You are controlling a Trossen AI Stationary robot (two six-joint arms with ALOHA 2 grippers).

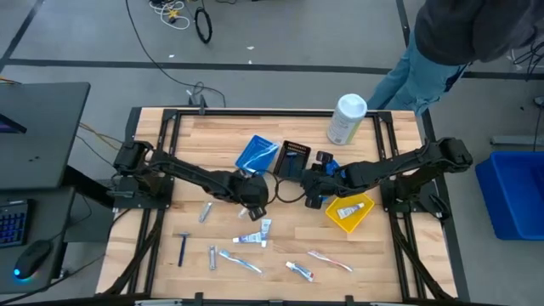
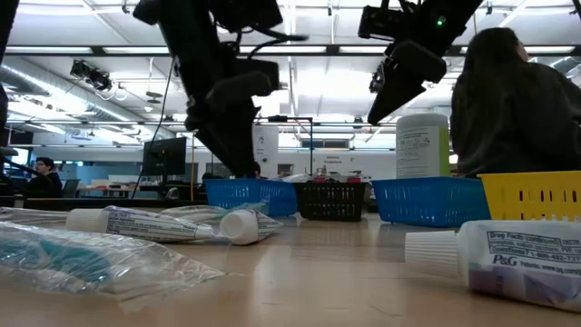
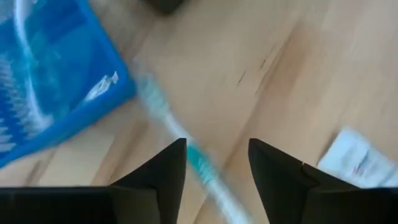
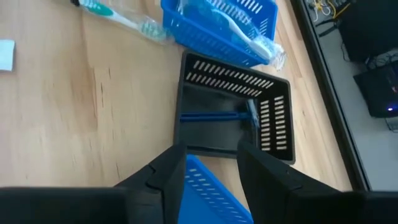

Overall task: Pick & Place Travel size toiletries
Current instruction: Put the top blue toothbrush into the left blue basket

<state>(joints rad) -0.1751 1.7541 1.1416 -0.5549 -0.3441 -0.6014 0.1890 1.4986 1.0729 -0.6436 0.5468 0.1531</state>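
My left gripper [image 1: 252,194] is open just near of the blue tray [image 1: 257,155]. In the left wrist view its fingers [image 3: 168,171] stand on either side of a wrapped teal-and-white toothbrush [image 3: 200,163] that lies flat on the wood beside the blue tray [image 3: 50,74]. My right gripper [image 1: 313,182] is open and raised [image 2: 399,86], holding nothing. It hangs over a second blue tray [image 4: 205,190], pointing toward the black tray [image 4: 230,112], which holds a blue-handled razor [image 4: 214,116]. The first blue tray [image 4: 217,25] holds a wrapped toothbrush.
Toothpaste tubes [image 1: 255,238], toothbrushes [image 1: 240,262] [image 1: 330,259] and a razor [image 1: 182,248] lie scattered on the near half of the table. A yellow tray [image 1: 361,219] holds a tube. A white canister [image 1: 347,119] stands at the far edge, with a person [image 1: 459,42] behind it.
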